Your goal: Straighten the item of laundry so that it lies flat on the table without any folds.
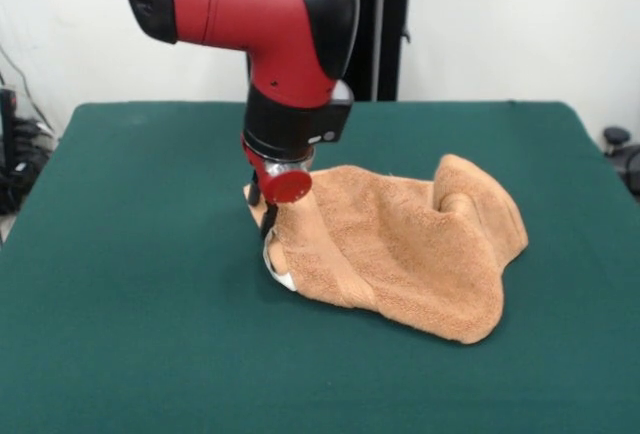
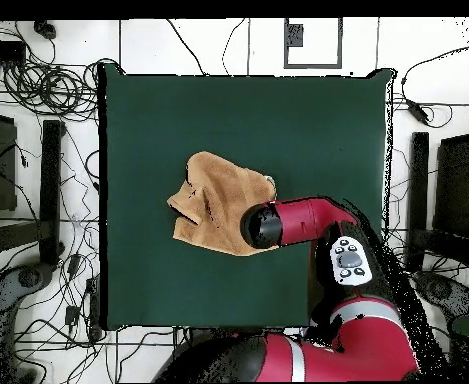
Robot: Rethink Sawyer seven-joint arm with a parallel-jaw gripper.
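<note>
Towel (image 1: 400, 249) rumpled, folded, on green table (image 1: 130, 284); pincer (image 1: 268, 229) at its edge, grip state unclear.

Front view low, close; overhead straight down; both share table (image 1: 150, 334)

Background stuff, placed off the gripper (image 1: 268, 216): a black upright metal stand (image 1: 385, 34) sits behind it and a bit right in the front view, against a plain white wall (image 1: 520, 24). Far off to its right there's a small black knob-shaped thing (image 1: 617, 137), and far left some dark gear (image 1: 12, 154), can't tell what. From overhead, a tangle of black cables (image 2: 38, 85) lies up and left of it on the pale tiled floor (image 2: 148, 45), and a grey square-framed panel (image 2: 313, 42) lies well above it.
</note>
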